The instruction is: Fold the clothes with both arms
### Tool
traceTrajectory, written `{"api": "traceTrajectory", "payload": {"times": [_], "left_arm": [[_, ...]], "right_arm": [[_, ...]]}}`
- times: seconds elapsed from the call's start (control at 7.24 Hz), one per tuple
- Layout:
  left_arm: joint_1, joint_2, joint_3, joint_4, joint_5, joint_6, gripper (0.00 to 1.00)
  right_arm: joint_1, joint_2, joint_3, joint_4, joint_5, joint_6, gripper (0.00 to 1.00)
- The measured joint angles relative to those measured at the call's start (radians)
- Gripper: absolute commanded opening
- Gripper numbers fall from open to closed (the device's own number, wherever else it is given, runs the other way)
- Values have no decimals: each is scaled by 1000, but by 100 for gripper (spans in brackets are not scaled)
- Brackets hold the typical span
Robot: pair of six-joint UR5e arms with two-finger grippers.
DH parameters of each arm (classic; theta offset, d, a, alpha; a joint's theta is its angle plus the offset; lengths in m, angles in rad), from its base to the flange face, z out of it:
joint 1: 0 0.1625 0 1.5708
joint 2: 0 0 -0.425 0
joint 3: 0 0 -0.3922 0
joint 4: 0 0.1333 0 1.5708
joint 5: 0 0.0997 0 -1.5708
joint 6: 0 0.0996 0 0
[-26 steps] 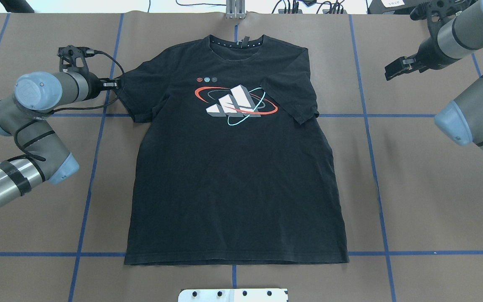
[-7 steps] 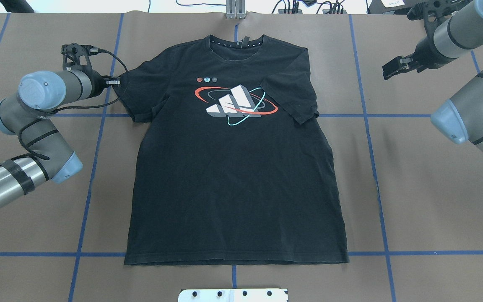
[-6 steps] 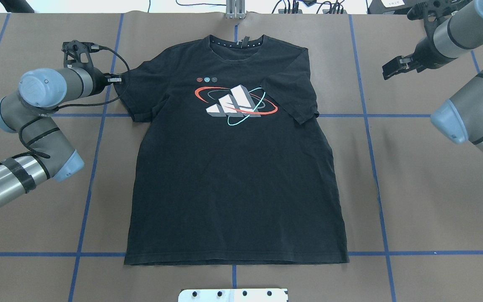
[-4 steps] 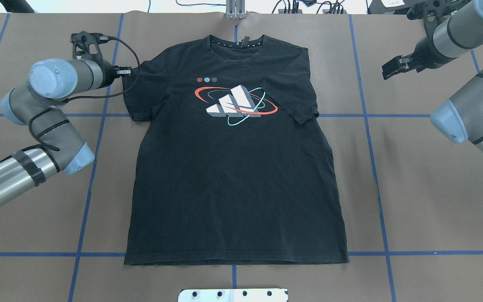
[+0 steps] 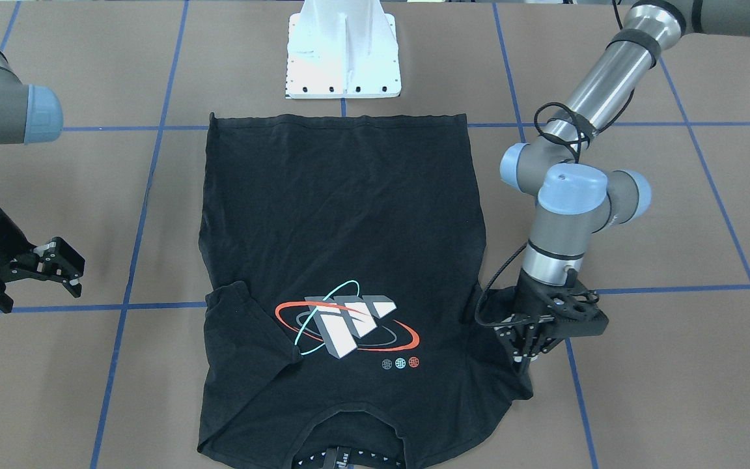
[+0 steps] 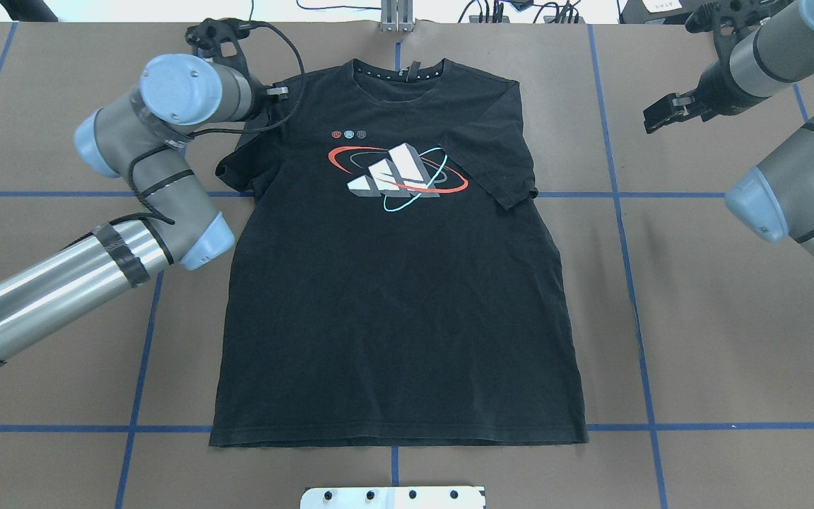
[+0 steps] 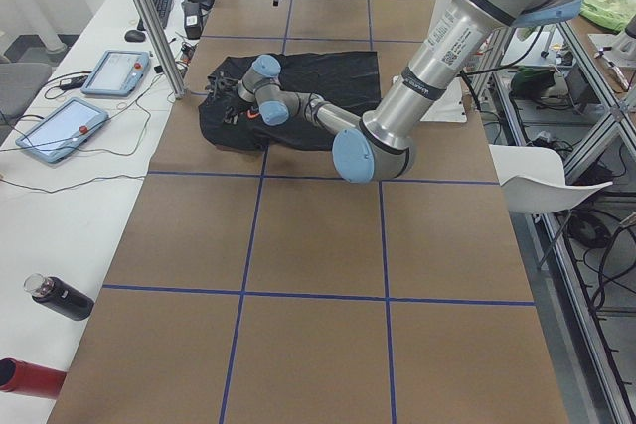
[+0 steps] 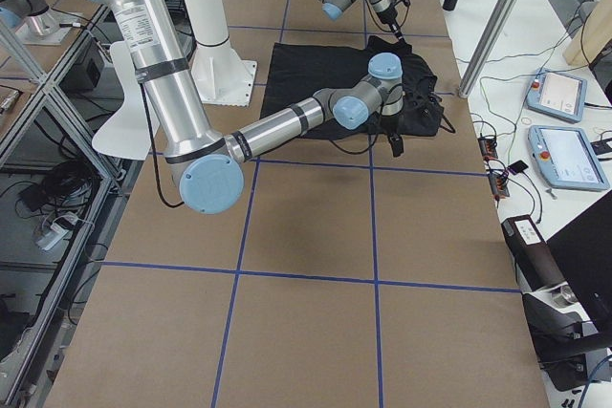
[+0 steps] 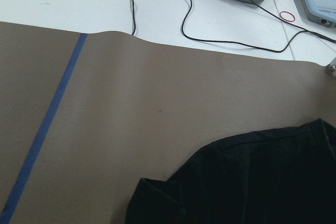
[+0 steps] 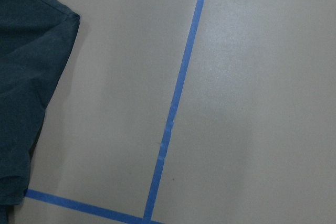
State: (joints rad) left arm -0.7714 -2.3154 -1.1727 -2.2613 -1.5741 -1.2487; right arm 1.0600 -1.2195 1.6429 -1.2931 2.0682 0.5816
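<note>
T-shirt [image 6: 393,297] lies flat on the table [image 6: 697,318], graphic up and collar away from the robot. The left gripper [image 5: 527,348] has its jaws seemingly pressed together on that side's sleeve [image 6: 237,168], holding it bunched toward the shoulder, probably to fold it across the chest, where the other sleeve [image 6: 492,166] already lies. The right gripper [image 5: 66,267] hangs with jaws spread, well apart over bare table, likely keeping clear.

Matt black cloth T-shirt [image 6: 393,318] on smooth brown paper table covering [image 6: 732,353]
</note>
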Motion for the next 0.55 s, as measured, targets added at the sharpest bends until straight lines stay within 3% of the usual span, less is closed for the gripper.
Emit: {"api": "traceTrajectory", "payload": {"times": [0.55], "left_arm": [[83,-94,4,105,31,-84,0]], "right_arm": [[0,3,0,0,0,7,100]]}}
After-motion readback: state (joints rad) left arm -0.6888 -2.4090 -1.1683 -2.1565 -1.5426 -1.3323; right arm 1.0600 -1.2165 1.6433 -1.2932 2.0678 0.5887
